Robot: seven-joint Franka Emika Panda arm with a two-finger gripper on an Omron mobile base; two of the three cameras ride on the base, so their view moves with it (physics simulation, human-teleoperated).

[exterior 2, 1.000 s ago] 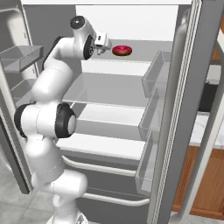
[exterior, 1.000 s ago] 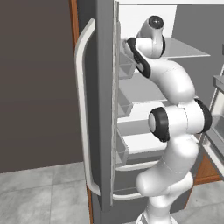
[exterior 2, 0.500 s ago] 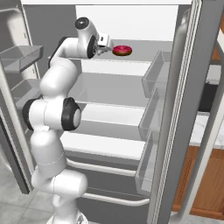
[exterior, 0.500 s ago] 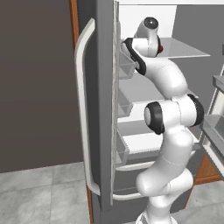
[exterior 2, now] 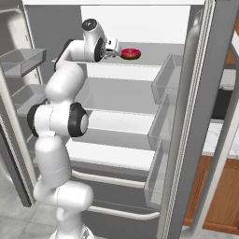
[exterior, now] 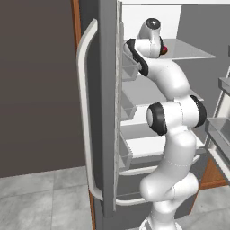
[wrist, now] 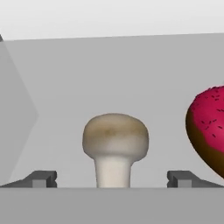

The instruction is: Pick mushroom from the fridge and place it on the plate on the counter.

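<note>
Standing upright on fridge [exterior 2: 140, 65] shelf: mushroom [wrist: 115, 146], beside donut [wrist: 209, 129].

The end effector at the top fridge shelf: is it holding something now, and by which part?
Nothing is held. The end effector is open, its fingertips apart on either side of the mushroom, not touching its stem.

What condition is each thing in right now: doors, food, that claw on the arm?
fridge: door open, shelves showing.
mushroom: upright on its stem, untouched, centred between the gripper's fingertips.
donut: lying on the top shelf, beside the mushroom.
gripper: open, fingers either side of the mushroom's stem.
</note>
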